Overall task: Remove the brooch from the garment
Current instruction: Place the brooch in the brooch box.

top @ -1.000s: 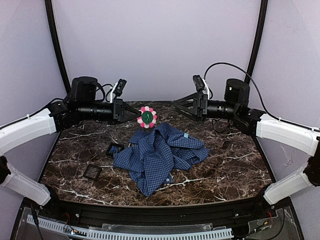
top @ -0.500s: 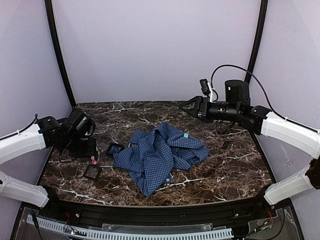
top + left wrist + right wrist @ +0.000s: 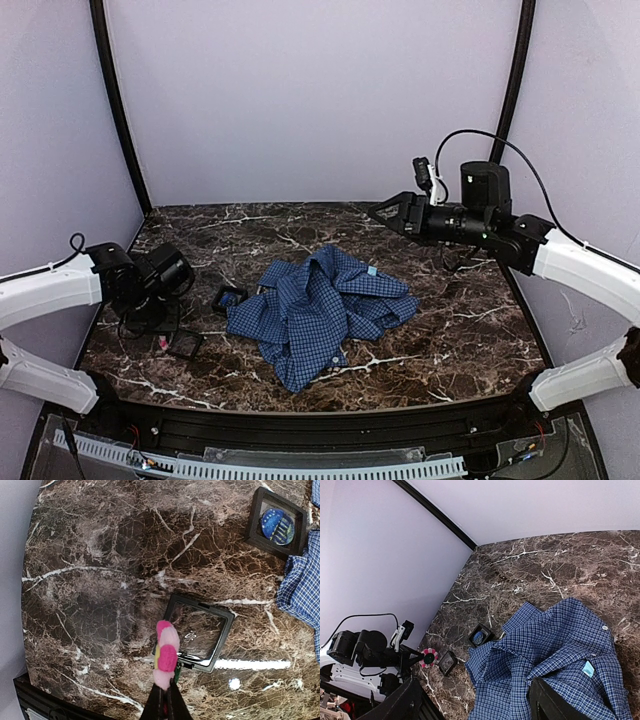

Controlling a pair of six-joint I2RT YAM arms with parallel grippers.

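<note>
Marble table [image 3: 75, 555] — left jaws clamped on the pink-petalled brooch [image 3: 166, 655], edge-on — right jaws apart.

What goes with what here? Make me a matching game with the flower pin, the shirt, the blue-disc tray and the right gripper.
Things: 1 flower pin; 2 shirt; 3 blue-disc tray; 4 right gripper.
States: A open, in the air; B crumpled mid-table; C pinched in the left gripper; D flat beside the shirt.
Pairs: 1-C; 2-B; 3-D; 4-A.
</note>
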